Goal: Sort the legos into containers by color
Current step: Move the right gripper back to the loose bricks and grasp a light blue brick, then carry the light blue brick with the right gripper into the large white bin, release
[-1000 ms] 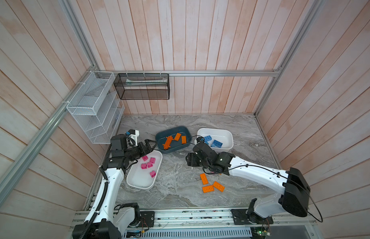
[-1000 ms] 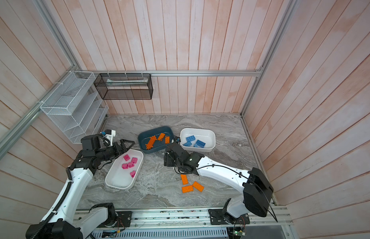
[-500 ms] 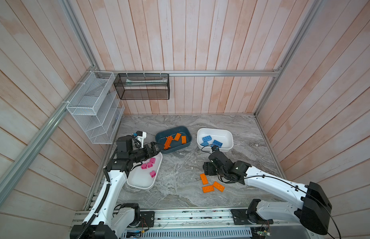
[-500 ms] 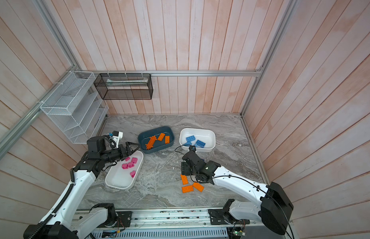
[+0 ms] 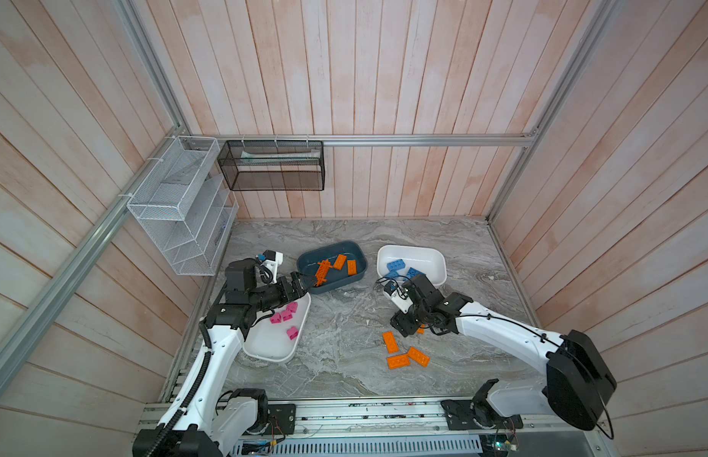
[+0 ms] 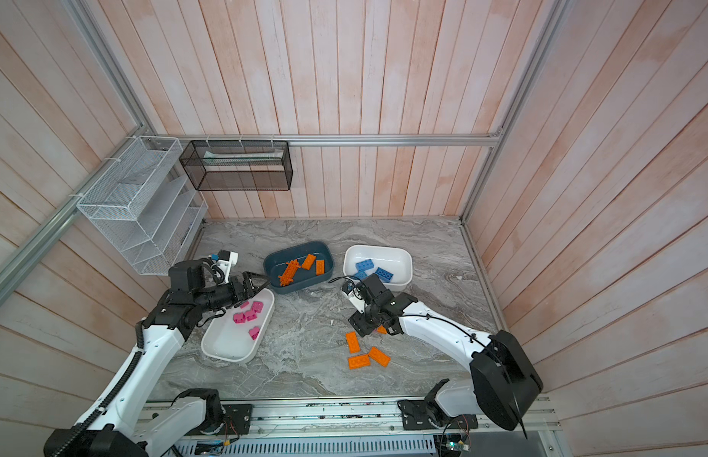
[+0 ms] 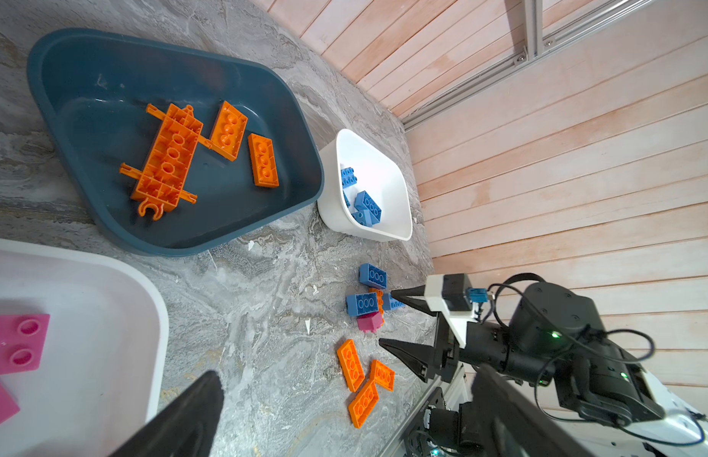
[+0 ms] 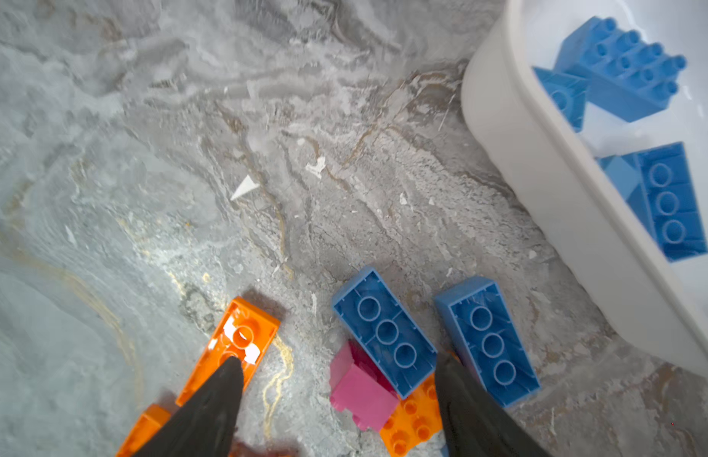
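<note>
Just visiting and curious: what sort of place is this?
Probably a robot test booth: plank walls on an aluminium frame enclose a marble-patterned tabletop, with a left arm and right arm mounted on a rail.

1. Left arm (image 5: 216, 356): we see it rise from its base at the near edge, the forearm level and reaching towards the middle.
2. Left gripper (image 6: 259, 285): we find its jaws spread wide, holding nothing.
3. Right arm (image 5: 503, 327): we see it stretched low from its base towards the middle, wrist bent downward.
4. Right gripper (image 7: 386, 317): we find it pointing down, jaws parted, nothing clamped between the fingertips (image 8: 214, 407).
</note>
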`<state>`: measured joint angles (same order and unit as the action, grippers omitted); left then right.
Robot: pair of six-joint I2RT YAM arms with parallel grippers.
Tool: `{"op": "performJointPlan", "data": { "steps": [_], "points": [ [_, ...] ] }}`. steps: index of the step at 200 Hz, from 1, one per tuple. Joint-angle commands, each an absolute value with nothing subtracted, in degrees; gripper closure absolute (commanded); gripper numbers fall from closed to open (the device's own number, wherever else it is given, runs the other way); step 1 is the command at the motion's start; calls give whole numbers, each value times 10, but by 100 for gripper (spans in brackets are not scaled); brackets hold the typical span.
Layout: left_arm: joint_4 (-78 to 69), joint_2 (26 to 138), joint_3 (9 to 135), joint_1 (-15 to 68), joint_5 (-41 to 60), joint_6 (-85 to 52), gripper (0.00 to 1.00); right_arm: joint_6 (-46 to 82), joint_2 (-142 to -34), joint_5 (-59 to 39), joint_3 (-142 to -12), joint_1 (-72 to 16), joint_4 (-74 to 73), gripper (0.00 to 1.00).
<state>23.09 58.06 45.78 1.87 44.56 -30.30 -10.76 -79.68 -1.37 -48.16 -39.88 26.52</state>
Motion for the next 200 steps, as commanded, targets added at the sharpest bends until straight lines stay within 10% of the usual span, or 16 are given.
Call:
{"op": "performJointPlan", "data": {
  "steps": [1, 154, 200],
  "points": [
    [223, 577, 449, 22, 452, -303, 0, -216, -816, -34, -499, -386, 285, 25],
    [240, 578, 444, 22, 448, -284, 0, -299, -964, -31, -563, -362, 271, 76],
    [244, 577, 450, 23, 446, -283, 0, -274, -872, -58, -590, -363, 273, 77]
  ]
}}
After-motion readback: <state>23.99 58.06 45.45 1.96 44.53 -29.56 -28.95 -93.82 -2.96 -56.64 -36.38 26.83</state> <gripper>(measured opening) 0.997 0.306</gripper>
